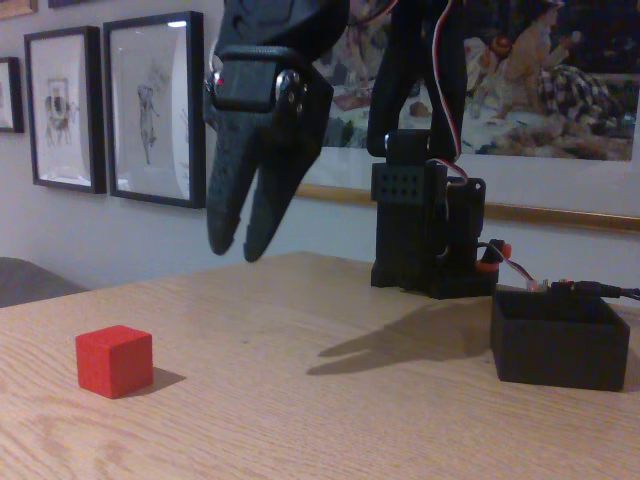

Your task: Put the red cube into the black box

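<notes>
The red cube rests on the wooden table at the front left in the fixed view. At the right stands the black box, open-topped, its inside hidden from this low angle. My black gripper hangs in the air above the table's middle, fingers pointing down, well above and to the right of the cube. Its fingertips are slightly apart with nothing between them.
The arm's black base block with wires and orange-red parts stands behind the box at the back right. Framed pictures hang on the wall behind. The table's far edge runs along the left.
</notes>
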Action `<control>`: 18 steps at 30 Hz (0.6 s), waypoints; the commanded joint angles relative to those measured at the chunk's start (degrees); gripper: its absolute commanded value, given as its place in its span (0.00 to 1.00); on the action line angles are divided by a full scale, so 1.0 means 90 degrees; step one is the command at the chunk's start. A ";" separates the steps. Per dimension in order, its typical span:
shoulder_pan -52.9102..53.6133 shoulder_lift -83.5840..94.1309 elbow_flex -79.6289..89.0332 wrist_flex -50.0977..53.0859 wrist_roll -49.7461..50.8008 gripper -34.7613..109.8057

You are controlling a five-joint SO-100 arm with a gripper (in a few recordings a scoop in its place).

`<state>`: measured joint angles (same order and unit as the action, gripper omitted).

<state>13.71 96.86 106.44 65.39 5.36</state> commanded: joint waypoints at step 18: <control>0.0273 -0.2900 -0.3027 0.0703 0.0254 0.36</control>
<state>15.56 70.75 81.83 70.66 6.68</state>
